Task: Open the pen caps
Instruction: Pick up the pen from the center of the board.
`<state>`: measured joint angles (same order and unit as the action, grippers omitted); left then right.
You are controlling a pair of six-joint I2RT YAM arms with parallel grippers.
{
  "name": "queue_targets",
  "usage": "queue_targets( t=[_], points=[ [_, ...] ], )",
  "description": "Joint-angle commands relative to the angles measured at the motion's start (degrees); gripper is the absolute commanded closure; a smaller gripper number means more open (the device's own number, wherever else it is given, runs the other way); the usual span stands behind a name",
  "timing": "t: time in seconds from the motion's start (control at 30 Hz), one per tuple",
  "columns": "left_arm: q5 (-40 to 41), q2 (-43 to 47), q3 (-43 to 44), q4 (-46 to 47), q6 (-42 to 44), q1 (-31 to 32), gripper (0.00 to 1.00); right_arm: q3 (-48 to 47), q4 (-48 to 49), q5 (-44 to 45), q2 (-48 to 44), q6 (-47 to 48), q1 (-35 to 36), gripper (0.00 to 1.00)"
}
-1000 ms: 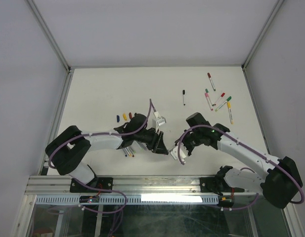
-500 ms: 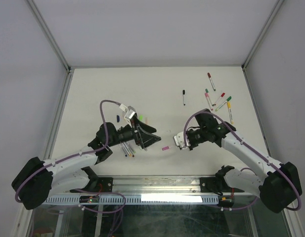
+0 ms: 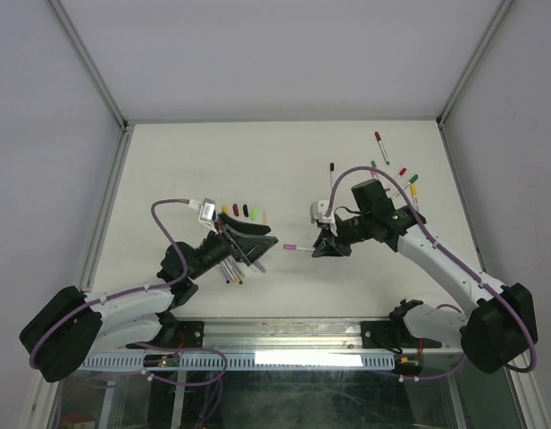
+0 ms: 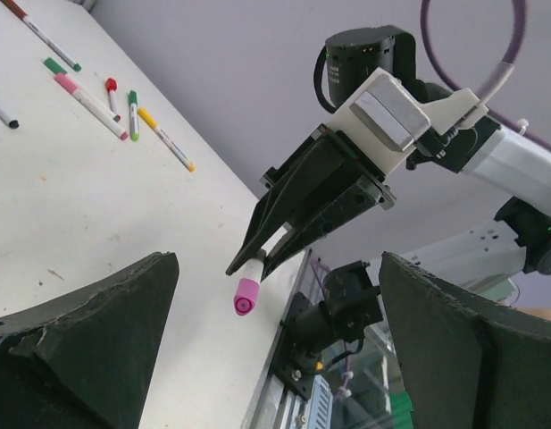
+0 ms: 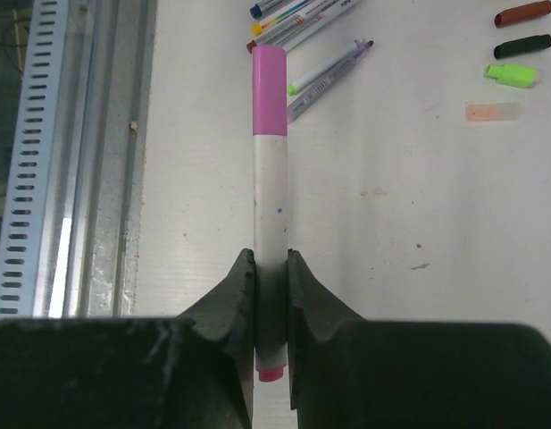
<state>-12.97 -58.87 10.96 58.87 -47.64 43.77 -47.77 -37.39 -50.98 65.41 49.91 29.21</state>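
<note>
The right gripper (image 5: 271,268) is pressed tight on the white barrel of a pen (image 5: 270,197), pinching it near its rear end so the pen sticks straight out from the fingers. The pink cap (image 5: 269,89) is seated on the free end, pointing left toward the other arm. From above, this pen hangs over the middle of the table (image 3: 186,161), roughly level, in the gap between the two arms. The left gripper (image 3: 264,250) faces it from the left with its fingers (image 4: 105,331) spread wide. It holds nothing and does not touch the cap, which lies just beyond its fingertips. On the table just beyond the left gripper lie the loose caps (image 3: 246,211) in a short row: orange, dark red, black, green and a pale peach one, side by side but apart. A few uncapped pens (image 3: 232,273) lie bunched on the near side of that gripper, partly under it. Several capped pens (image 3: 380,146) are scattered at the far right of the table, well apart from both grippers.
</note>
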Motion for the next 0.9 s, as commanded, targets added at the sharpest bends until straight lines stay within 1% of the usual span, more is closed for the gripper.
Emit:
queue_targets(
  t=[0.0, 0.13, 0.17, 0.27, 0.4, 0.5, 0.67, 0.87],
  points=[
    [7.9, 1.7, -3.1, 11.7, -2.8, -0.7, 0.01, -4.5, 0.0, -3.8, 1.1, -9.7, -0.6, 1.00],
    [13.4, 1.9, -5.3, 15.1, -4.0, -0.7, 0.01, -4.0, 2.4, -8.6, 2.1, -14.4, -4.0, 1.00],
    [14.0, 1.5, -5.4, 16.0, -5.9, -0.6, 0.01, -3.9, 3.1, -9.6, 2.5, -15.5, -4.9, 1.00],
    [14.9, -0.7, -5.1, 18.3, -7.7, -0.6, 0.01, -3.3, 5.6, -11.5, 3.8, -19.0, -7.2, 1.00],
    [16.3, -4.0, -3.5, 19.4, -8.3, 0.2, 0.04, -1.7, 10.6, -10.9, 4.2, -25.2, -8.6, 1.00],
    [19.2, -5.7, -2.0, 18.6, -7.6, 1.7, 0.04, -0.9, 13.7, -10.7, 4.4, -28.9, -9.2, 1.00],
    [23.3, -8.1, -0.4, 17.6, -7.3, 3.7, 0.05, 0.2, 16.6, -10.7, 4.8, -32.2, -9.4, 1.00],
    [26.0, -10.3, 0.7, 17.4, -6.5, 5.5, 0.05, 0.4, 17.5, -10.6, 5.6, -33.7, -9.4, 1.00]
  ],
)
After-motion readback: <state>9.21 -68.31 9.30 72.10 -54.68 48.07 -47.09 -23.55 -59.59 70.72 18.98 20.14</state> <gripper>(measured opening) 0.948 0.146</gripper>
